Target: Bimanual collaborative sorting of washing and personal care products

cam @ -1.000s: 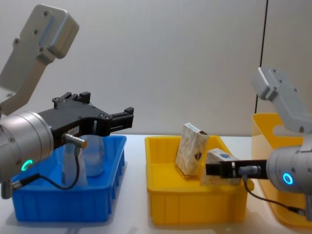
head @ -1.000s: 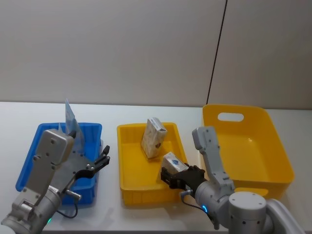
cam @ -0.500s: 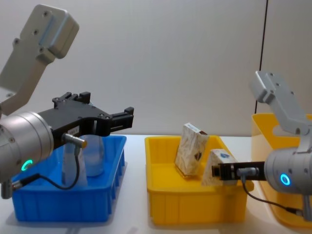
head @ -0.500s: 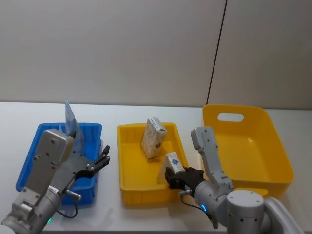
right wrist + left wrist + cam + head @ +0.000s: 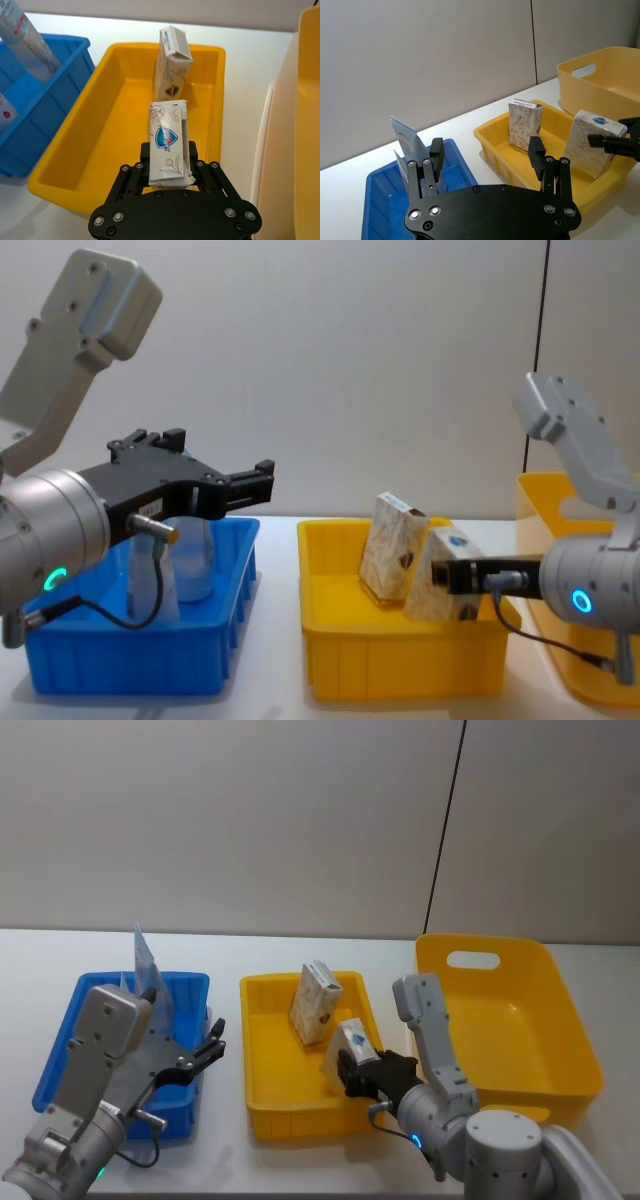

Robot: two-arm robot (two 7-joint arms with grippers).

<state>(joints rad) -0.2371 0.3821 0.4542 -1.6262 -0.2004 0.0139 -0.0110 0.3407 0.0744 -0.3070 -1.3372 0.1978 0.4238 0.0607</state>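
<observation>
Two small marbled cartons are at the yellow tray [image 5: 300,1120], which stands in the middle of the white bench [image 5: 30,960]. The right pincer [image 5: 362,1072] is clamped on the held carton [image 5: 350,1042], its black fingers [image 5: 192,159] pressing the carton's two sides near one end. The held carton is tilted, with the face that bears a blue shield logo turned upward. It is over the right half of the tray, near the front wall. In the chest view its lower end reaches down inside the tray, but whether it touches the tray floor cannot be told. The second carton [image 5: 315,1003] stands on end farther back in the same tray, leaning a little. It is near the held carton, and the left wrist view shows a gap between them.

The left pincer [image 5: 255,483] is open, its fingers spread wide apart. It hovers above the near right part of the blue tray [image 5: 60,1040], which stands at the left of the bench. Pale blue tubes [image 5: 145,960] with a red round logo stand upright in that tray toward its far side, behind the pincer, and one rises well above the rim.

Just to the right of the yellow tray stands a deeper yellow bin [image 5: 520,1010] with a handle slot in its far wall.
</observation>
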